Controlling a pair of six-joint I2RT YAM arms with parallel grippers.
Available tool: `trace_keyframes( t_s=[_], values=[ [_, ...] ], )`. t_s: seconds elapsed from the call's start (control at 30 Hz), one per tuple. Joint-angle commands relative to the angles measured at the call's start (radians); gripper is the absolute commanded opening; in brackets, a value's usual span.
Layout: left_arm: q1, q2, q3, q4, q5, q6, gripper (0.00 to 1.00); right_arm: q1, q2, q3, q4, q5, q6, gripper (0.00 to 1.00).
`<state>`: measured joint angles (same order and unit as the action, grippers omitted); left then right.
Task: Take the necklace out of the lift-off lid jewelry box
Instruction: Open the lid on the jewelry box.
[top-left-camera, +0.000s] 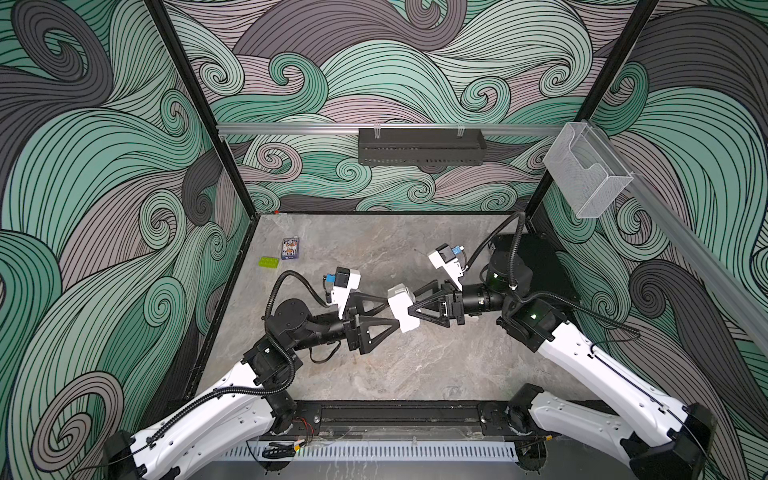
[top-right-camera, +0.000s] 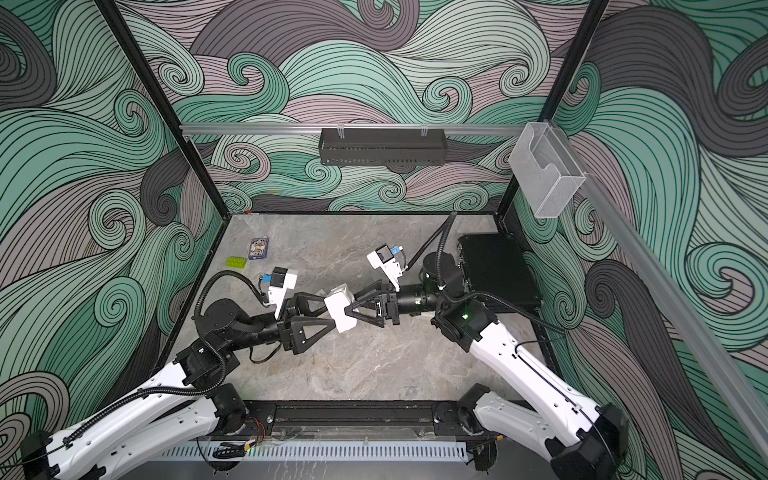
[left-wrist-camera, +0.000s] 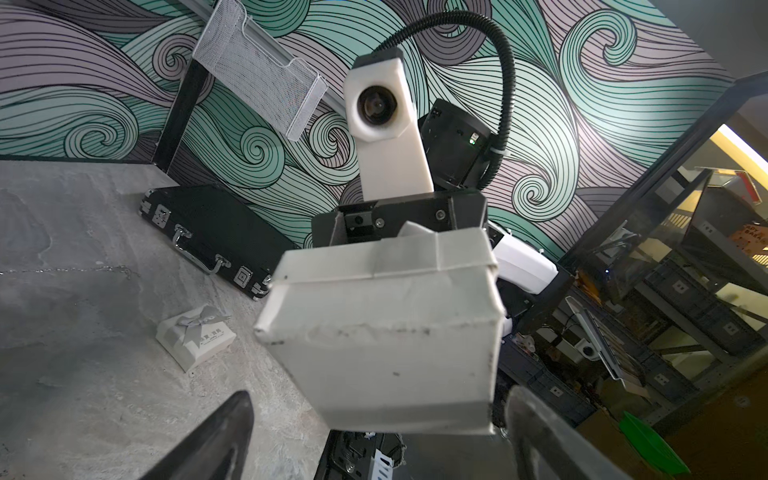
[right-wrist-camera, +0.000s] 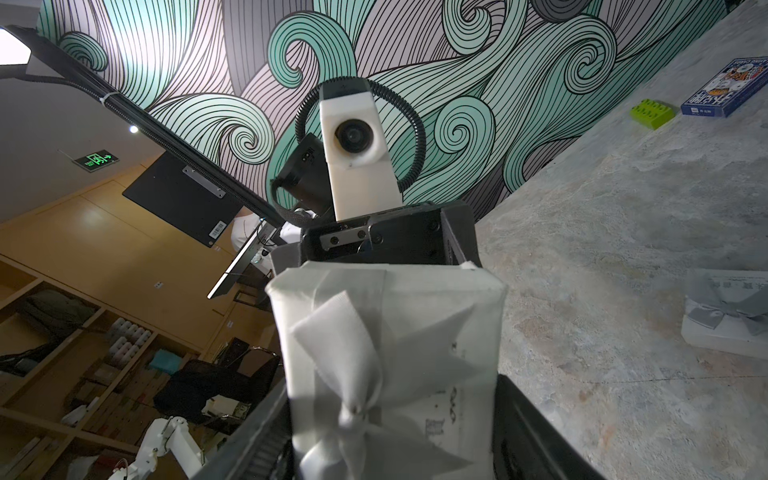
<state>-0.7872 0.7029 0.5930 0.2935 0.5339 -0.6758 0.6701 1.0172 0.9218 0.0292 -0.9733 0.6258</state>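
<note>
A white lift-off lid jewelry box (top-left-camera: 403, 316) (top-right-camera: 341, 316) hangs above the table's middle, between my two arms. Its lid is on. My right gripper (top-left-camera: 415, 303) (right-wrist-camera: 395, 424) is shut on the lid end, whose grey-white bow (right-wrist-camera: 357, 374) faces the right wrist camera. My left gripper (top-left-camera: 390, 314) (left-wrist-camera: 378, 399) stands open around the base end (left-wrist-camera: 395, 345); table shows between one finger (left-wrist-camera: 232, 428) and the box. The necklace is hidden inside the closed box.
A second white box with a grey bow (left-wrist-camera: 195, 336) (right-wrist-camera: 723, 328) sits on the table under the arms. A thin chain-like line (left-wrist-camera: 83, 271) lies nearby. A black case (top-left-camera: 536, 266) is at the right, a card pack (top-left-camera: 290, 248) and green brick (top-left-camera: 268, 262) far left.
</note>
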Motion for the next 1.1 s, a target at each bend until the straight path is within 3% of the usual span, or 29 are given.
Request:
trace_keyframes(
  t_s=[0.0, 0.43, 1.07],
  values=[
    [0.005, -0.010, 0.043, 0.048, 0.028, -0.014, 0.91, 0.008, 0.006, -0.010, 0.064, -0.019, 0.014, 0.69],
    [0.005, 0.022, 0.062, 0.050, 0.043, -0.033, 0.68, 0.013, 0.015, -0.026, 0.081, -0.016, 0.014, 0.69],
    [0.005, -0.044, 0.037, -0.062, -0.026, 0.013, 0.63, -0.051, -0.061, -0.015, -0.063, 0.033, -0.072, 0.70]
  ],
)
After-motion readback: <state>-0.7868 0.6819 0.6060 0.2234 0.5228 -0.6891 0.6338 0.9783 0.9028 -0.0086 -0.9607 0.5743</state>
